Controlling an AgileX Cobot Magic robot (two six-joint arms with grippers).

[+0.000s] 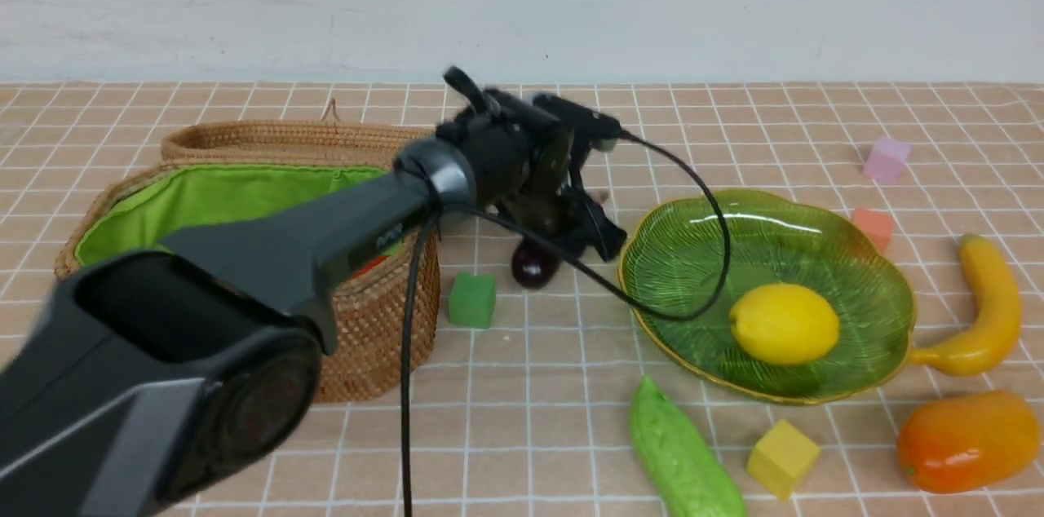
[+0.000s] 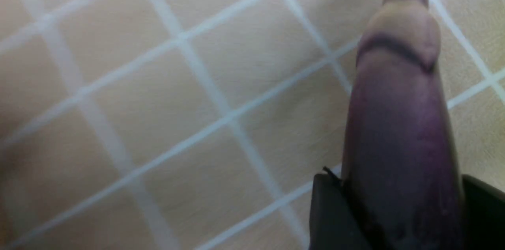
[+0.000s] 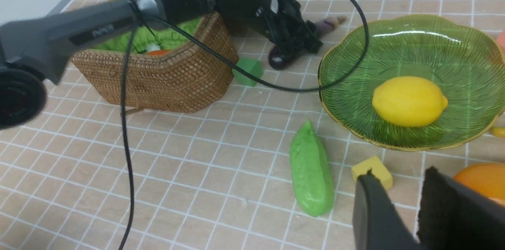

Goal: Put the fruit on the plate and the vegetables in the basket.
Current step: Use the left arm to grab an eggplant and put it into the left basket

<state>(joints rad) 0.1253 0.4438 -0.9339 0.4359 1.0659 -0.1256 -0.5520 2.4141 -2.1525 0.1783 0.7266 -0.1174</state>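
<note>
Extending from the near left, the left arm places the left gripper [image 1: 571, 244] over the eggplant [image 1: 534, 266], which it holds just above the checked tabletop [image 1: 522, 419] between the basket [image 1: 375, 321] and the plate [image 1: 677, 256]. In the left wrist view, the two black fingers [image 2: 329, 210] flank the purple body and appear to touch it on both sides; the pale stem end points away from the gripper. The eggplant is held just above the table.

Right gripper [image 3: 400, 181]: seen only in its own wrist view. The jaws stand a narrow gap apart with nothing between them, positioned above the near right of the table, near the yellow cube [image 1: 781, 457] and the mango [image 1: 966, 439].

Item positions:
- Lemon [image 1: 785, 323]: on the plate, in its near half.
- Banana [image 1: 991, 305]: on the table, right of the plate, its near tip at the plate rim.
- Mango: on the table at the near right, clear of the plate.
- Gourd [image 1: 681, 460]: on the table, near side of the plate, left of the yellow cube.
- Carrot [image 3: 158, 52]: inside the green-lined basket, mostly hidden by the arm and wall.
- Lid [image 1: 277, 138]: behind the basket, on its far side.
- Green cube [image 1: 471, 299]: just right of the basket, left of the eggplant.
</note>
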